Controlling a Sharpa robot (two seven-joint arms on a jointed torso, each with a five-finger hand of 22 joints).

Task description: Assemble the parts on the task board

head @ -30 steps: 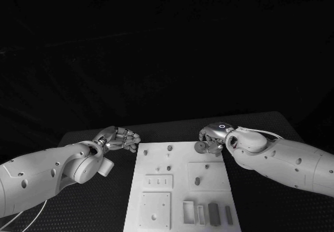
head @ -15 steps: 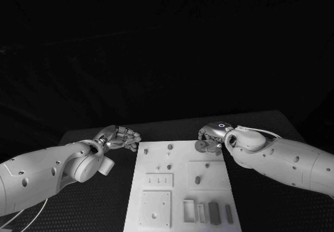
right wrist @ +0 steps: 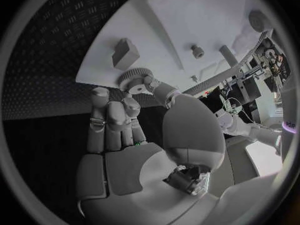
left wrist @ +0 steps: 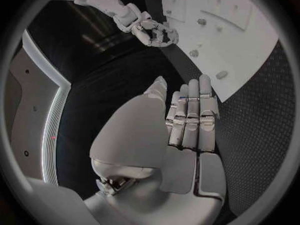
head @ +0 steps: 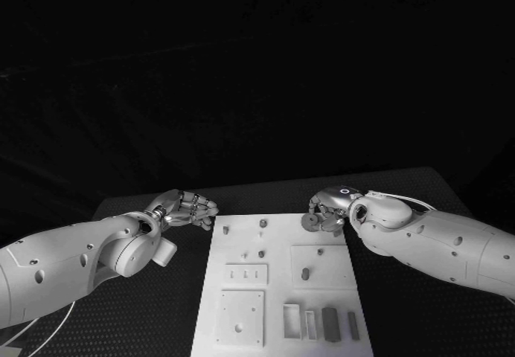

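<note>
The white task board [head: 281,297] lies in the middle of the black table. My right hand [head: 328,208] hovers at the board's far right corner and pinches a small round toothed gear [head: 310,222] between thumb and fingers; the right wrist view shows the gear [right wrist: 132,79] at the fingertips, just off the board's edge [right wrist: 187,20]. My left hand [head: 186,208] rests beside the board's far left corner with fingers curled together, holding nothing; in the left wrist view the left hand [left wrist: 187,122] lies over the table mat.
Short pegs [head: 263,222] stand at the board's far end. Square plates [head: 240,316] and dark upright blocks [head: 330,327] sit at its near end. A small block [right wrist: 125,53] stands on the board close to the gear. Black mat surrounds the board.
The whole view has shifted slightly. My right hand keeps its hold on the gear at the same corner; the left hand has stayed where it was.
</note>
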